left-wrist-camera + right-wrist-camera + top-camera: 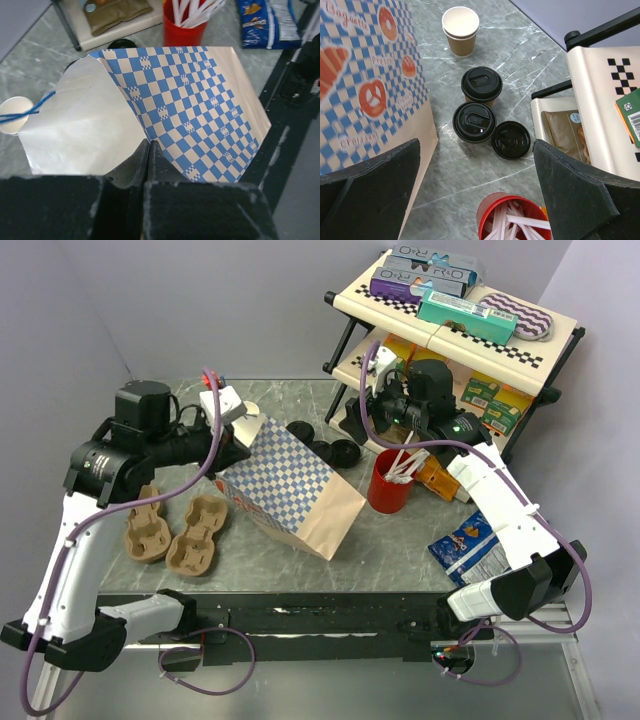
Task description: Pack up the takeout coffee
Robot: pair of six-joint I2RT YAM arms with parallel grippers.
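Two brown takeout cups with black lids point(481, 84) point(474, 121) stand on the table behind the bag, and they also show in the top view point(298, 428) point(322, 447). A loose black lid point(511, 139) lies beside them. My right gripper point(476, 145) is open and empty, hovering above the cups, also seen in the top view point(353, 425). My left gripper point(148, 145) is shut on the mouth edge of the blue-checkered paper bag point(200, 110), holding it open; in the top view the gripper point(238, 430) holds the bag point(290, 490) by its top.
A lidless brown cup point(460, 22) stands beyond the lidded ones. A red cup of stirrers point(390, 480) is right of the bag. Two pulp cup carriers point(175, 530) lie at the left. A blue snack bag point(470, 545) and a stocked shelf point(450, 330) are at the right.
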